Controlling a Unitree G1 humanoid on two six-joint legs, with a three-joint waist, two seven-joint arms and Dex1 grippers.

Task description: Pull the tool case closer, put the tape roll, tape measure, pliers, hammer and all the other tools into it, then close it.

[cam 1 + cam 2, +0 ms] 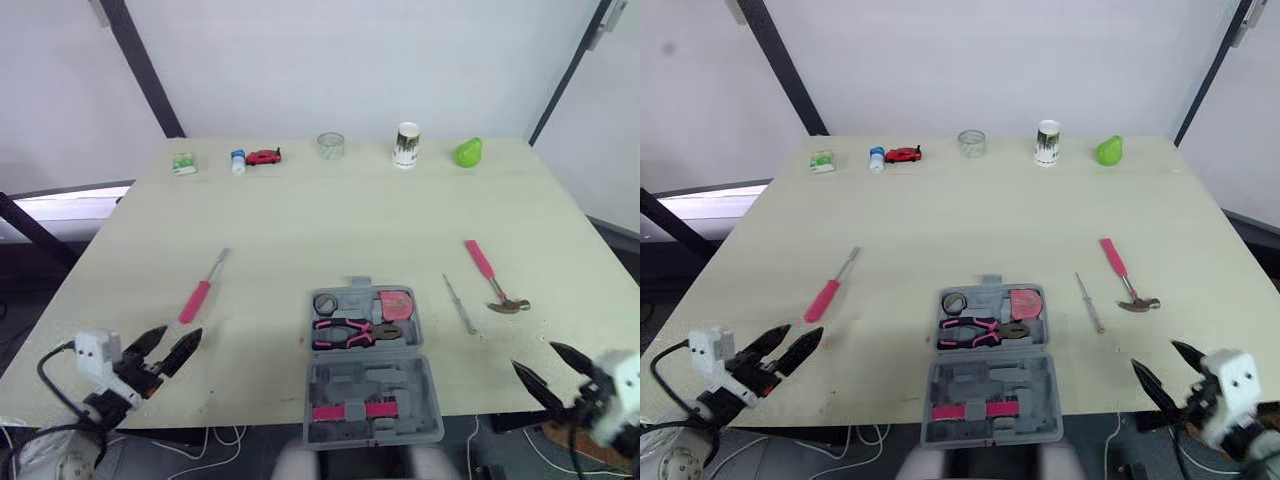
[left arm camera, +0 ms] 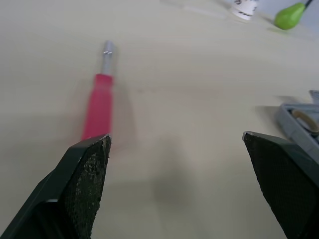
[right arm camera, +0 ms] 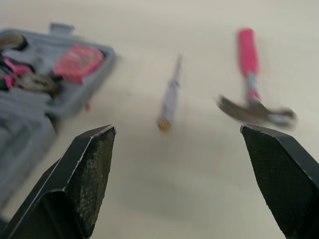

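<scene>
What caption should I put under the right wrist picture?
Open right hand faces a screwdriver and pink hammer beside the open tool case.

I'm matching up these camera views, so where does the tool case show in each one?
Left eye view: tool case lies open, centre, at the near edge of the table.
Right eye view: tool case near centre, same edge.
Left wrist view: tool case corner, opposite the red-handled screwdriver.
Right wrist view: tool case side, beyond the slim screwdriver from the hammer.
Shared landmark: the tape roll in its pocket.
</scene>
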